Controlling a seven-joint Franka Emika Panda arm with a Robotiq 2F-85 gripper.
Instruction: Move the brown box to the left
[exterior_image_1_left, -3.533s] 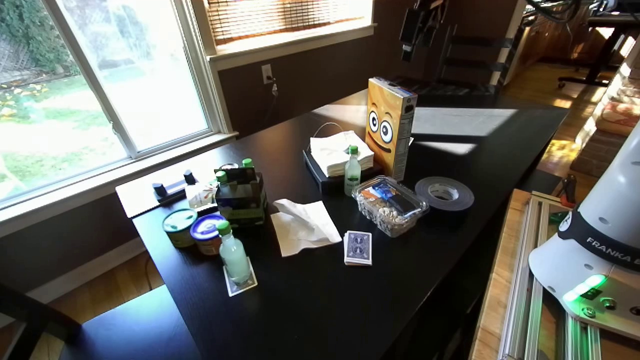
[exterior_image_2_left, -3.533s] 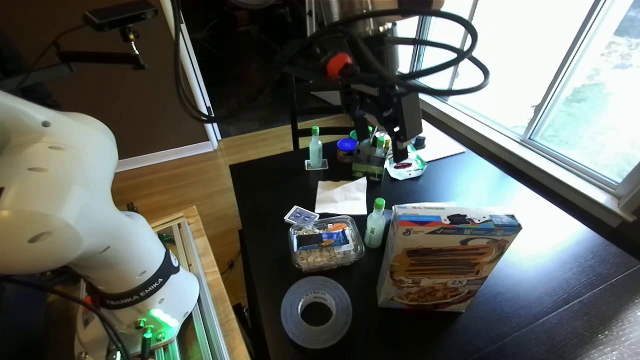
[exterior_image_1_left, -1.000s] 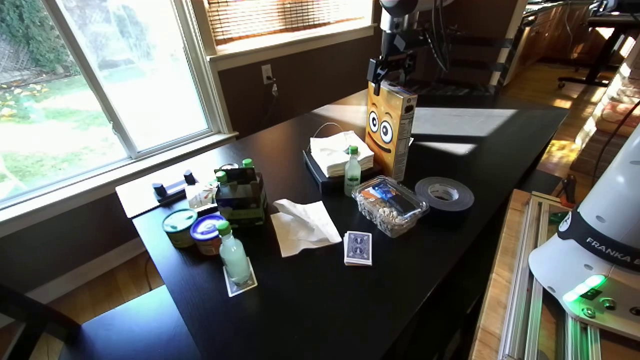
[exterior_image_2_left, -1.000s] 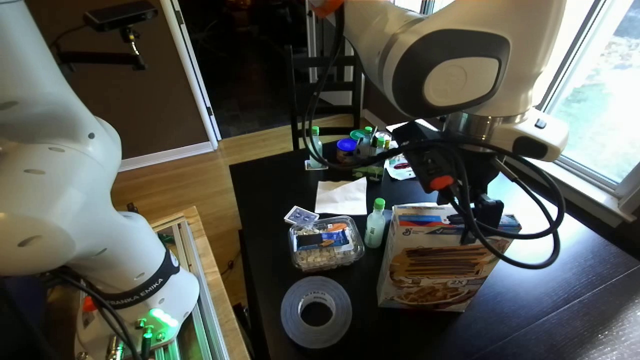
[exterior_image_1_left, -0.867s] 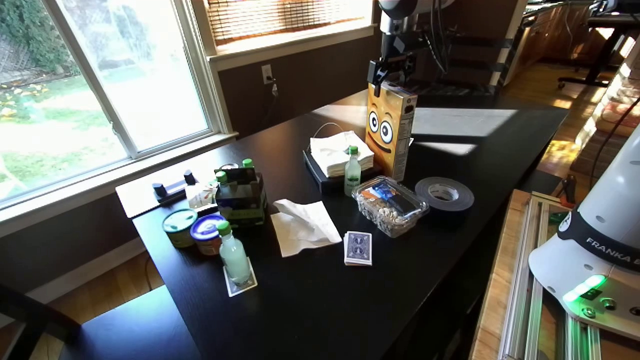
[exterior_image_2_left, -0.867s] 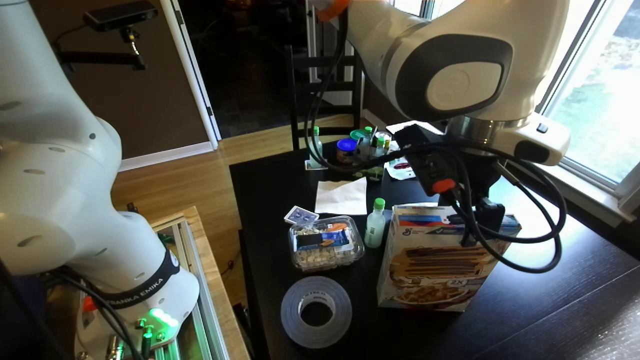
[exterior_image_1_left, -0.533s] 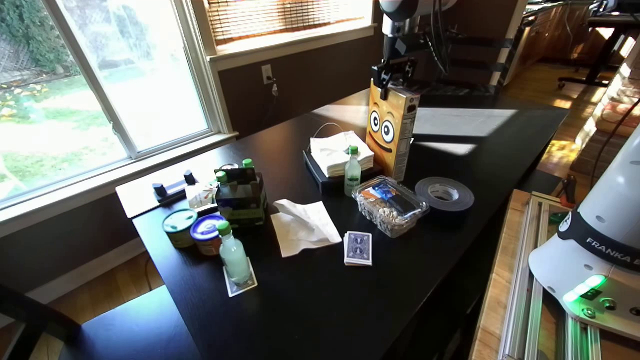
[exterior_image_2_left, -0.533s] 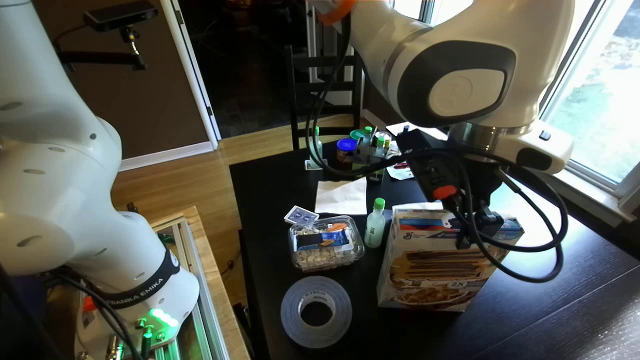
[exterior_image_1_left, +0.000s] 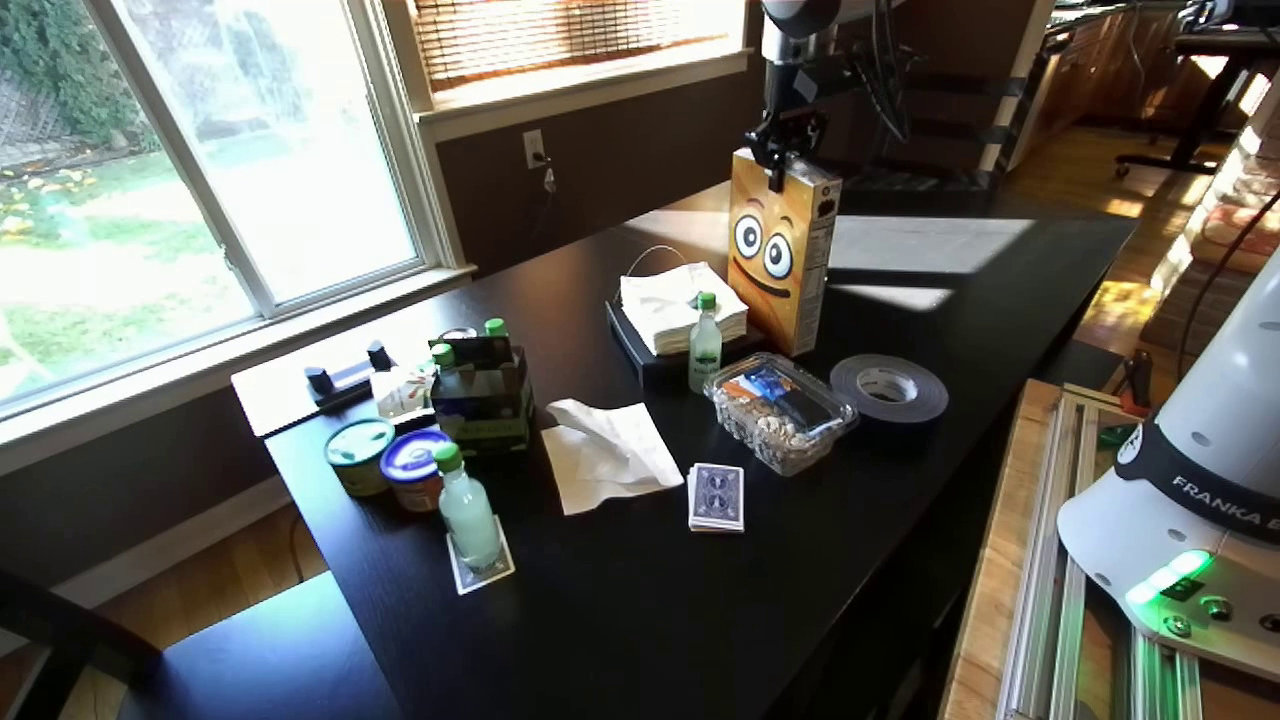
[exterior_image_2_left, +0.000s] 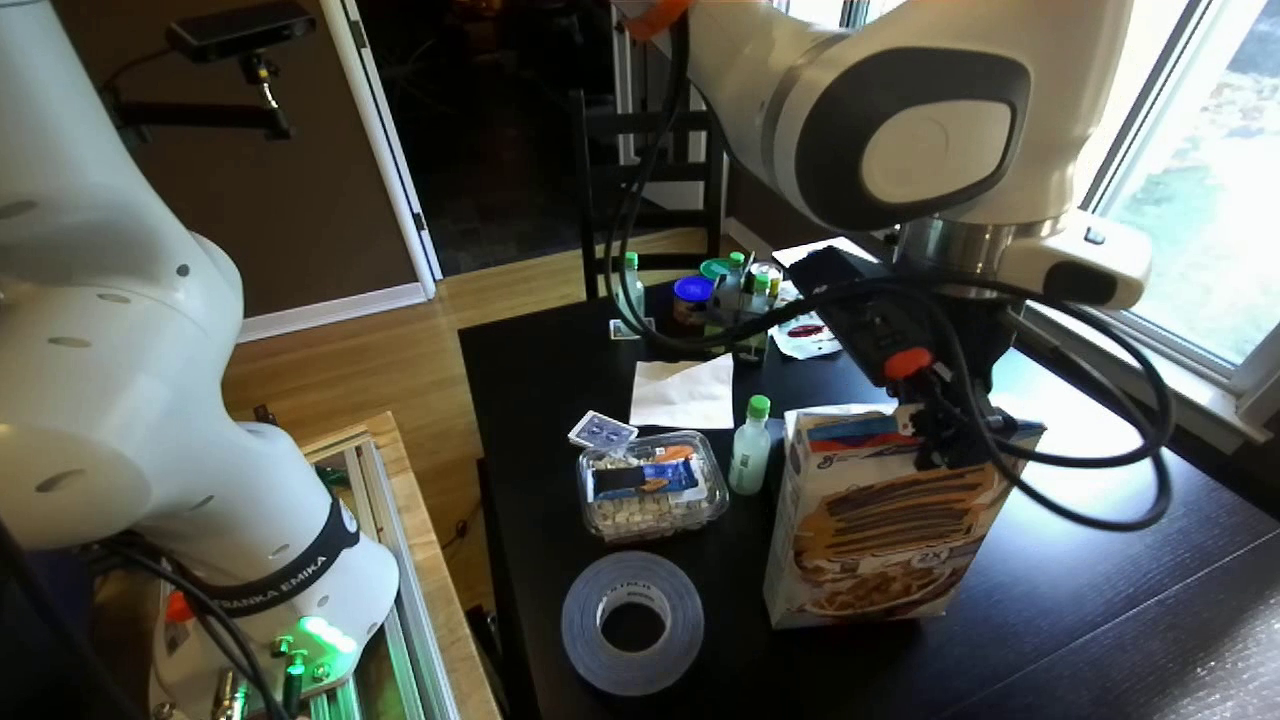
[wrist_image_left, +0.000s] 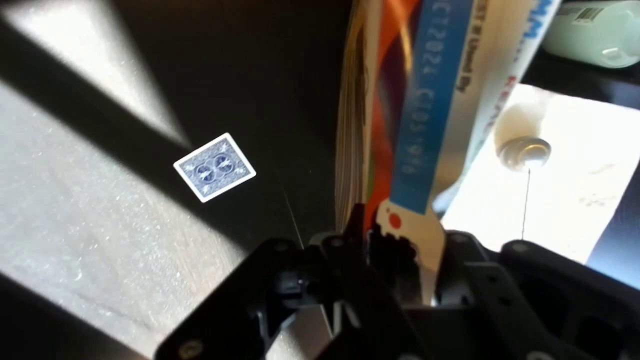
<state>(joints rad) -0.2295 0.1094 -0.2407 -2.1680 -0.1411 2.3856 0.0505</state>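
The gripper (exterior_image_1_left: 787, 166) is clamped on the top of the brown box (exterior_image_1_left: 785, 270), 1 jaw against the front face and 1 against the back, with the arm (exterior_image_2_left: 900, 130) above and a cable (exterior_image_2_left: 1160, 400) looped past it. The brown box is upright, just beside a stack of napkins (exterior_image_1_left: 680, 300) in a black holder (exterior_image_1_left: 665, 368); whether its base touches the worktop (exterior_image_1_left: 620, 610) cannot be told. In an exterior view its front shows 2 big cartoon eyes over a smile. Near it in both exterior views are a green-capped bottle (exterior_image_1_left: 705, 355), a clear plastic container (exterior_image_1_left: 780, 415) and a roll of tape (exterior_image_1_left: 848, 386), which lies flat just beside the container. A deck of cards (exterior_image_1_left: 717, 495) and a creased napkin (exterior_image_1_left: 600, 480) lie farther off. Well apart from the box, 2 tubs (exterior_image_1_left: 415, 460) with coloured lids stand next to each other, just beside a bottle carrier (exterior_image_1_left: 485, 425), and a 2nd bottle (exterior_image_1_left: 470, 515), also with a green cap, stands on a playing card (exterior_image_1_left: 488, 577). In the wrist view a loose card (wrist_image_left: 215, 167) lies face down on the worktop, on the opposite side of the box from the napkins, with sunlit stretches of the surface beside it.
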